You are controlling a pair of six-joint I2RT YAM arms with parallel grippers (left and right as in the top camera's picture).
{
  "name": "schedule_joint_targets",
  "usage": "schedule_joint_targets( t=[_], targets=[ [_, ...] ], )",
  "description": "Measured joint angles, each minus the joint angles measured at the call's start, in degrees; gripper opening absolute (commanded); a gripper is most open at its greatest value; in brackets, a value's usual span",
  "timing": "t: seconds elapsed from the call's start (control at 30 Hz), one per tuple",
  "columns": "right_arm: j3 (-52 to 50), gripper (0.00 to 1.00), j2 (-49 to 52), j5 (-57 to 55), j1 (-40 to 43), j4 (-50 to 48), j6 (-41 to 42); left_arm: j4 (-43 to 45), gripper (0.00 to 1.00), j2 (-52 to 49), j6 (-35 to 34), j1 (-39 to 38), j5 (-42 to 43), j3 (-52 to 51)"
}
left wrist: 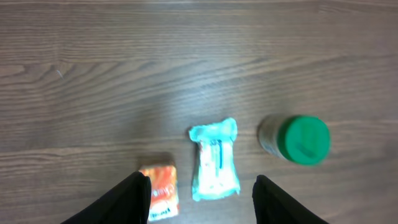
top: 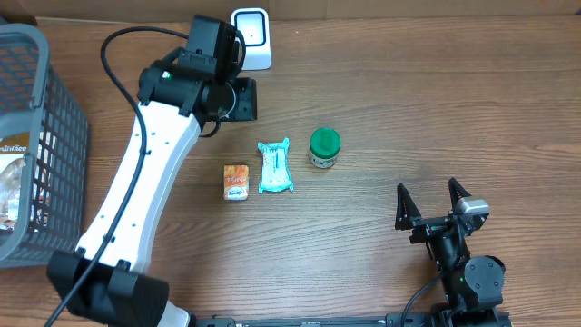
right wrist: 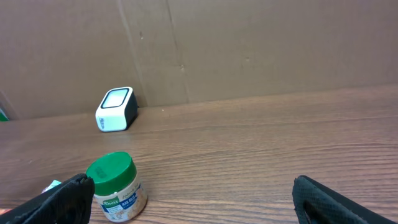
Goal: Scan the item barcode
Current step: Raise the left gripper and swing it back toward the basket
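The left gripper point(left wrist: 200, 179) hangs on the far side of the teal packet point(top: 274, 167), jaws apart and empty. The right gripper point(top: 427, 188) sits wide open, near right.

A grey wire basket point(top: 65, 154) stands on the wooden surface point(top: 408, 100). Inside the basket lies a packaged good point(top: 13, 182). Behind the basket rises a cardboard wall point(right wrist: 261, 43).

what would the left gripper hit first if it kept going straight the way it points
Probably the teal packet, which sits centred ahead of the left gripper; depth is unclear.
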State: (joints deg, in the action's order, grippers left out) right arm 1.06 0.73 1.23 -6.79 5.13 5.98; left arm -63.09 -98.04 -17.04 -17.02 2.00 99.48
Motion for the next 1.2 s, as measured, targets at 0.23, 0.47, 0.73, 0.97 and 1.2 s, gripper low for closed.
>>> schedule_joint_targets(
  t=[0.23, 0.47, 0.73, 0.97, 1.2],
  targets=[
    [0.0, 1.00, 0.0, 0.0, 0.0, 0.0, 0.0, -1.7, 0.59, 1.6, 0.0, -1.7, 0.9, 0.0],
    [0.0, 1.00, 0.0, 0.0, 0.0, 0.0, 0.0, -1.9, 0.63, 2.3, 0.1, 0.8, 1.3, 2.3],
    [0.0, 1.00, 0.0, 0.0, 0.0, 0.0, 0.0, -1.8, 0.67, 8.6, 0.1, 5.5, 1.4, 7.3],
    [0.0, 1.00, 0.0, 0.0, 0.0, 0.0, 0.0, -0.8, 0.70, 12.5, 0.1, 12.0, 3.3, 7.8],
    [0.0, 1.00, 0.0, 0.0, 0.0, 0.0, 0.0, 2.2, 0.72, 14.3, 0.1, 21.2, 6.7, 8.2]
  ],
)
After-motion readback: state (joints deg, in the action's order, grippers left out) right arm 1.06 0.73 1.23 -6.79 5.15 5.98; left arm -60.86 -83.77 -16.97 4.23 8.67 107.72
